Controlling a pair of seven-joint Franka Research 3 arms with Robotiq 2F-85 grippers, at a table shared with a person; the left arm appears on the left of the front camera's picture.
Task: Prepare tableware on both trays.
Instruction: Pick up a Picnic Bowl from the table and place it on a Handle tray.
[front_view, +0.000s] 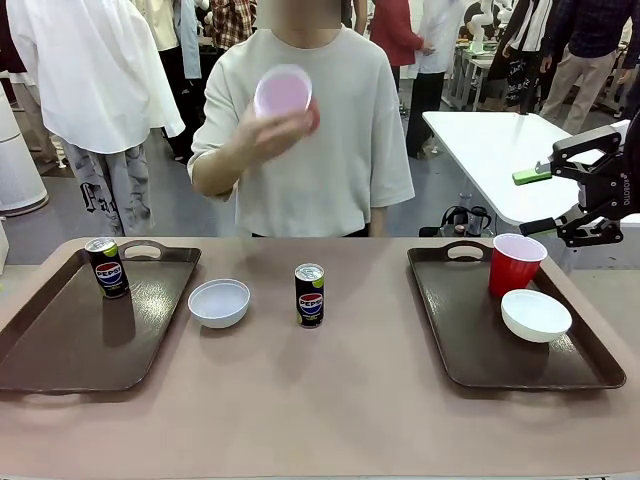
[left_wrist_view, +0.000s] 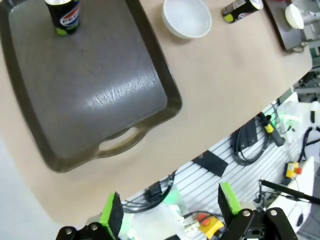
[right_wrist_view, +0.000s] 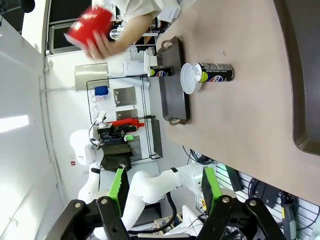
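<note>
Person's hand (front_view: 262, 132), top centre, curled round red cup (front_view: 284, 93), held above table (front_view: 330, 400). L gripper (left_wrist_view: 170, 205) & R gripper (front_view: 535, 200): jaws apart, empty.

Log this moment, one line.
left tray: can | table: bowl, second can | right tray: cup, second bowl | hand: second cup aloft | left gripper, right gripper: open

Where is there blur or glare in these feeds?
Front view: the red cup in the person's hand is motion-blurred, the middle can sharp. Left wrist view: glare streaks across the left tray. Right wrist view: that cup smears too.
</note>
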